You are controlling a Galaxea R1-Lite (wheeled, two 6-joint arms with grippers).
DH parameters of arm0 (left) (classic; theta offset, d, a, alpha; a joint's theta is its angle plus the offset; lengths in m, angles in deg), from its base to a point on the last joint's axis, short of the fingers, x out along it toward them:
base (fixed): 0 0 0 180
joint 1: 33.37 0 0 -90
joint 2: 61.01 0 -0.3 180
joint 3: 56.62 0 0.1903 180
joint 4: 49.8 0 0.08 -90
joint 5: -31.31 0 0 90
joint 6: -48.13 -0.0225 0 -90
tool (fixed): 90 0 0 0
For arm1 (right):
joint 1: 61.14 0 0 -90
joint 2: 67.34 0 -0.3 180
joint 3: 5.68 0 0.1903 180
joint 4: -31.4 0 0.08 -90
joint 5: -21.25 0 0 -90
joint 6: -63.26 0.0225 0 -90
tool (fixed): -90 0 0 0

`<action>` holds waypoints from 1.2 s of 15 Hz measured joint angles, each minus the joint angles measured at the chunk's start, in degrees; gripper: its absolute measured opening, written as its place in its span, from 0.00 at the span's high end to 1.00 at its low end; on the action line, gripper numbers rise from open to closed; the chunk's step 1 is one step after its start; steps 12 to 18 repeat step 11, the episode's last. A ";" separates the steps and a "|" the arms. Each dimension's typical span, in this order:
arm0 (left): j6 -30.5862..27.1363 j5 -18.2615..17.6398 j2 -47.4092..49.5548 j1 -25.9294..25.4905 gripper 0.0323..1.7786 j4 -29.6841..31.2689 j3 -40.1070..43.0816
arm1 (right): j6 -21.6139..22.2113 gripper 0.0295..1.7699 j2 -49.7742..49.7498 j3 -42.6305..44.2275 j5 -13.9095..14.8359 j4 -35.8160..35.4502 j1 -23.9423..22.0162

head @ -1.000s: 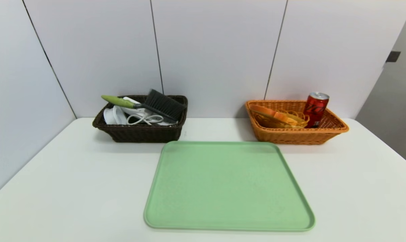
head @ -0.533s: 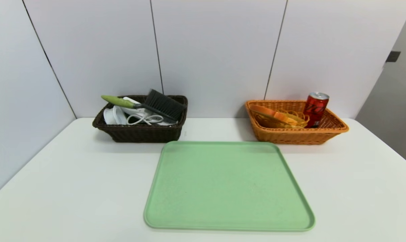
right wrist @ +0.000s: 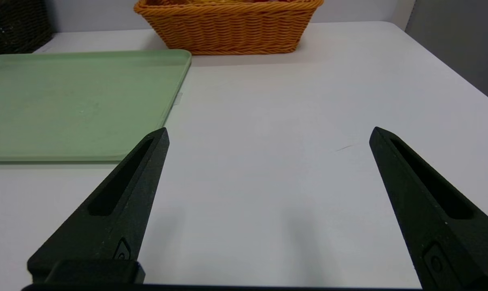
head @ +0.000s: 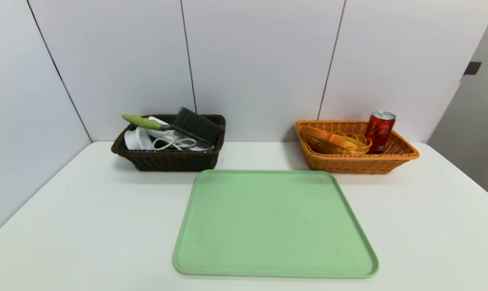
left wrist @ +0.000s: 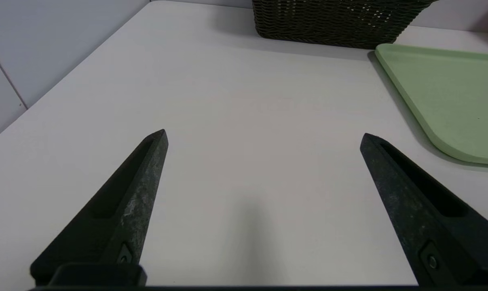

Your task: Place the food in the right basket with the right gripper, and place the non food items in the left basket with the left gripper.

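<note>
Tray (head: 275, 224) on counter (head: 86, 226). Behind tray's left: dark basket (head: 175, 161), brush (head: 195, 127) inside. Behind its right: orange basket (head: 353, 165), can (head: 380, 131) inside. Left gripper (left wrist: 264, 137), right gripper (right wrist: 270, 131): fingers apart.

Seemingly panelled pale wall (head: 260, 60) behind

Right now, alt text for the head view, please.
Two wicker baskets stand behind an empty green tray: the dark left basket holds a green-handled brush and white items; the orange right basket holds a red can and bread-like food.
</note>
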 joint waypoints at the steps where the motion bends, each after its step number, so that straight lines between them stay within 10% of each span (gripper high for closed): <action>1: 0.00 0.02 0.00 0.00 0.05 0.00 0.00 | 0.00 0.03 0.00 -0.02 0.00 -0.02 0.00; 18: 0.00 0.02 -0.02 0.00 0.05 0.00 0.00 | -0.02 0.03 0.02 -0.05 -0.02 -0.02 -0.02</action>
